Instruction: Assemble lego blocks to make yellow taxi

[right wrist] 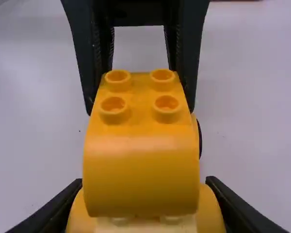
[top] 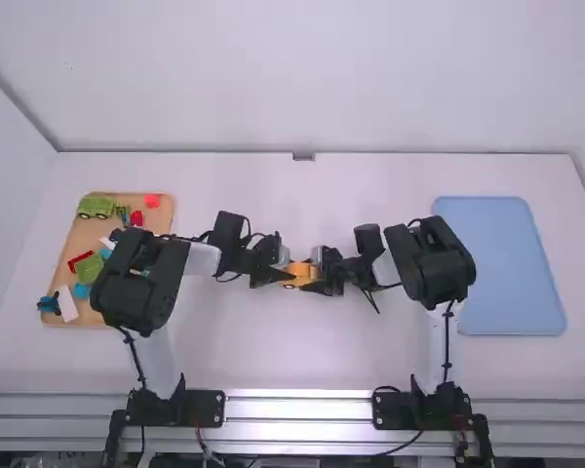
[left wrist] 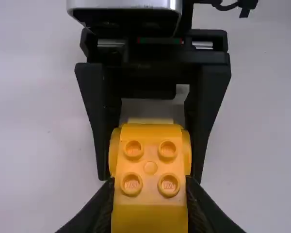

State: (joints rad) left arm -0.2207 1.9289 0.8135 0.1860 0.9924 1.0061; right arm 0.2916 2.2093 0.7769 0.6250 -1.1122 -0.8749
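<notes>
High view: yellow blocks (top: 300, 270) in left tool (top: 288, 270)

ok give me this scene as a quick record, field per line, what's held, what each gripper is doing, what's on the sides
workpiece: yellow lego assembly, four studs showing on its curved top block
place: between the two grippers, around the middle of the white table
left gripper: shut on the assembly
right gripper: shut on the assembly, from the other end
left side: tan tray holding a green toy vehicle and red, green, blue and white pieces
right side: blue tray
</notes>
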